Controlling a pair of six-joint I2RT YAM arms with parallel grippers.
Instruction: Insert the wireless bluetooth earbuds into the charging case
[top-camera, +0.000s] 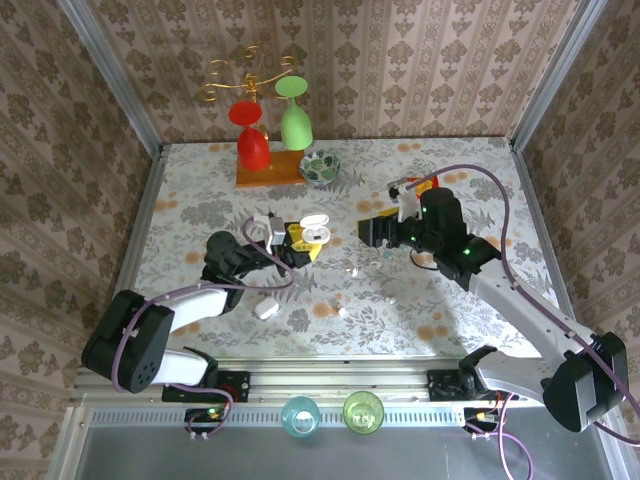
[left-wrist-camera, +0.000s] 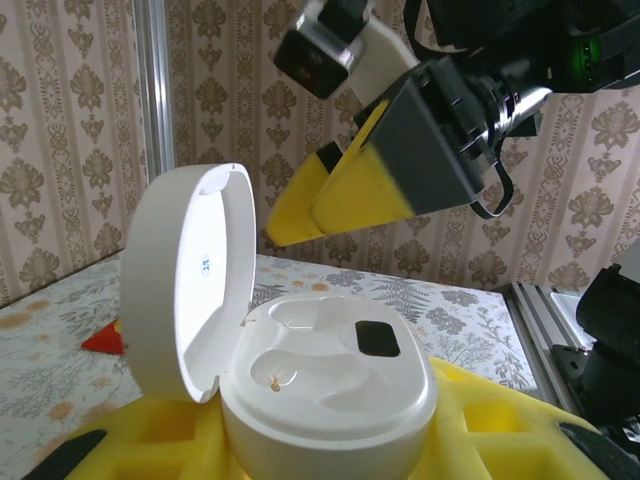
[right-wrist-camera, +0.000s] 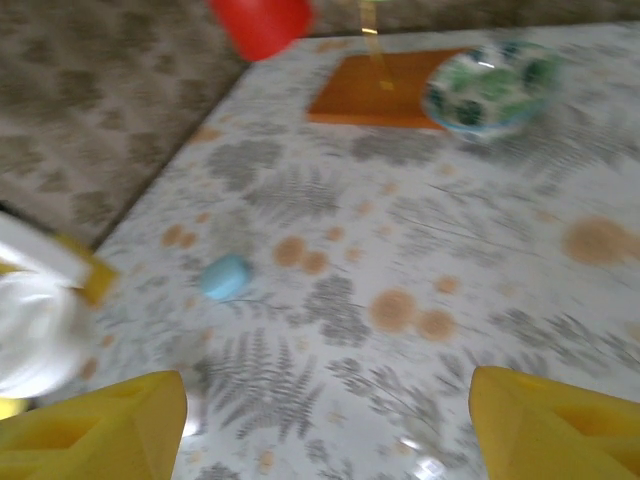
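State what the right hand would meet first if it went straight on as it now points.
Probably the table top: from above the right hand seems to aim at the open charging case in the left hand, but it would likely pass beside it; depth is unclear.

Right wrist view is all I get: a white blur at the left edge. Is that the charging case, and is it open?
Observer: Yes. The charging case is open, with its lid upright and nothing seated inside.
Operator: Held?
Observer: The left tool grips it by its base.
Operator: Earbuds?
Observer: Tiny whitish pieces, likely the earbuds, lie loose on the table between the arms.
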